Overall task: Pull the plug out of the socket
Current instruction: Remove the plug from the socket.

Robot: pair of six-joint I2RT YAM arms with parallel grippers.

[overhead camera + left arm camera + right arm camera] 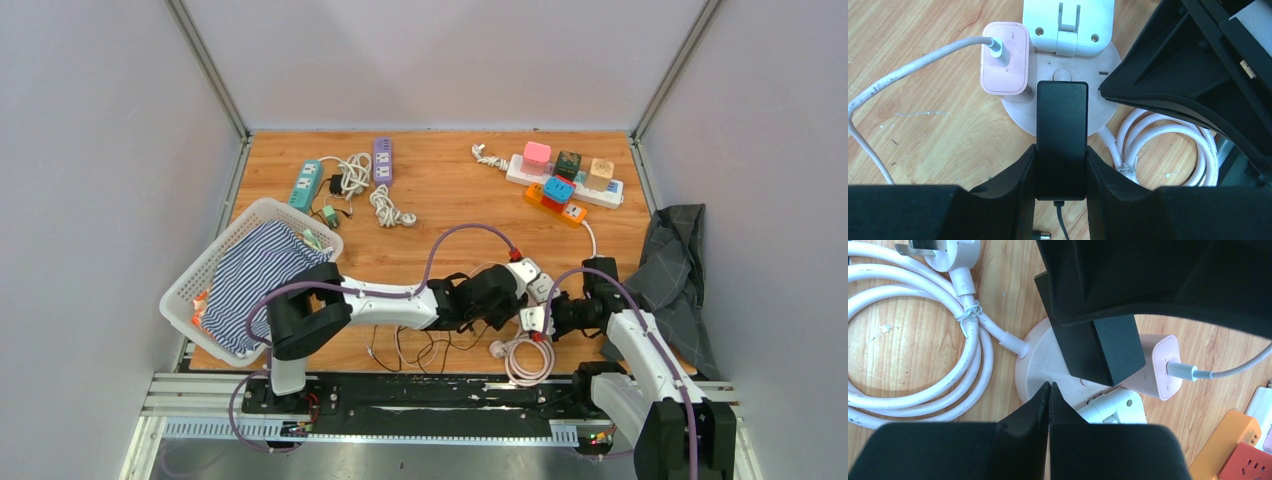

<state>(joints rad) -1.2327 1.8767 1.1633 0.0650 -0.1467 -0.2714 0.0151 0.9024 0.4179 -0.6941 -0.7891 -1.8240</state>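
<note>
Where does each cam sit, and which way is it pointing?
Top external: above, behind the bases, looking down on the table; left arm and right arm show.
Left wrist: looks down on the socket; its fingers clamp the adapter.
Right wrist: looks down on the same socket; its fingers shut.
Both wrists share socket, adapter, charger.

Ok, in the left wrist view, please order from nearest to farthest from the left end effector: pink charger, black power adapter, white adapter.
1. black power adapter, centre, gripped by the left end effector.
2. pink charger, upper left, plugged in beside it.
3. white adapter, top edge, beyond both.
</note>
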